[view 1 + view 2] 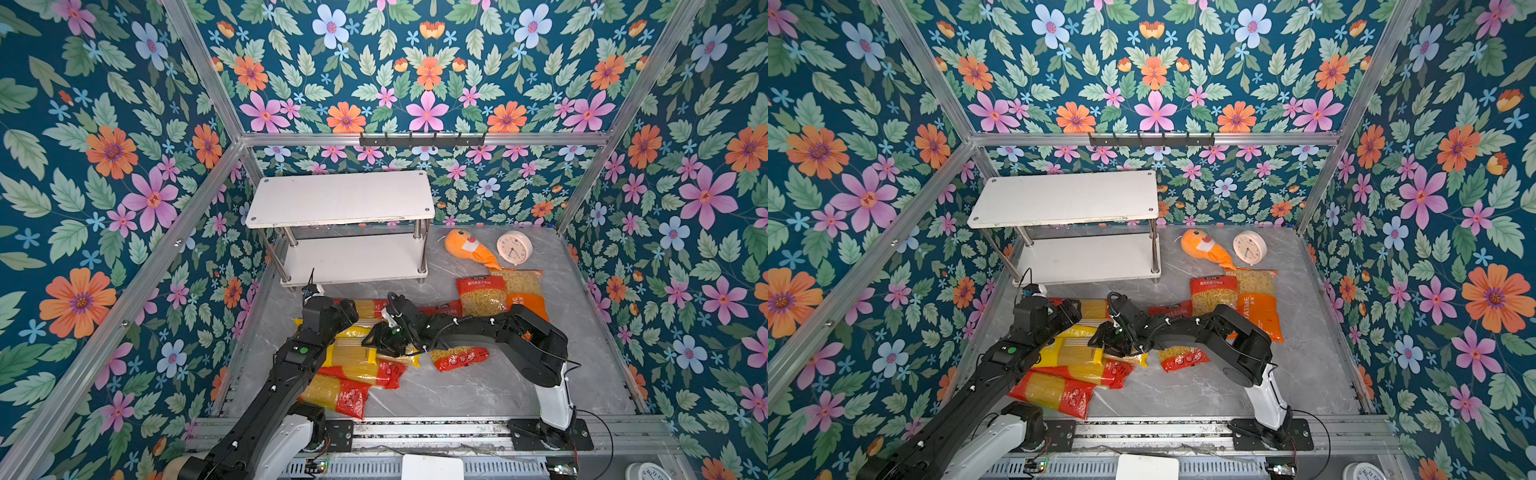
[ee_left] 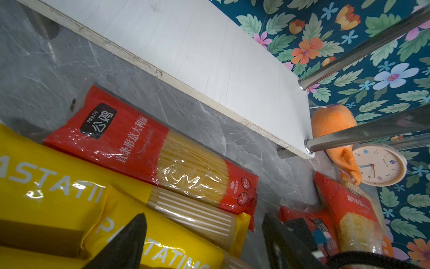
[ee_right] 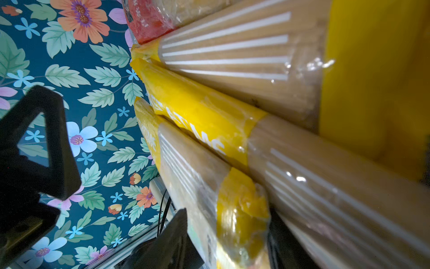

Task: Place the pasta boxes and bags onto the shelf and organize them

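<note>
We count nine packs, and all nine lie on the grey table. Three yellow spaghetti packs sit pressed together in a heap at the near left, under both arms. The right wrist view shows all three side by side. Three red spaghetti packs belong to the same heap: two overlap on its near side, and one lies on its far side, between the heap and the shelf. Two red short-pasta bags lie further right. The far one overlaps the left edge of the one orange bag. The nearer one is just right of the heap, partly under the right arm.

The shelf stands at the far left, with two white boards and four chrome posts. To its right, at the far side, we see one orange plush fish and one round clock, just beside each other. One black hook rail hangs on the back wall.

The left gripper hangs over the yellow packs with its two fingers spread wide, holding nothing. The right gripper has its two fingers on either side of the end of one yellow pack, close against it. Whether they pinch it we cannot tell.
</note>
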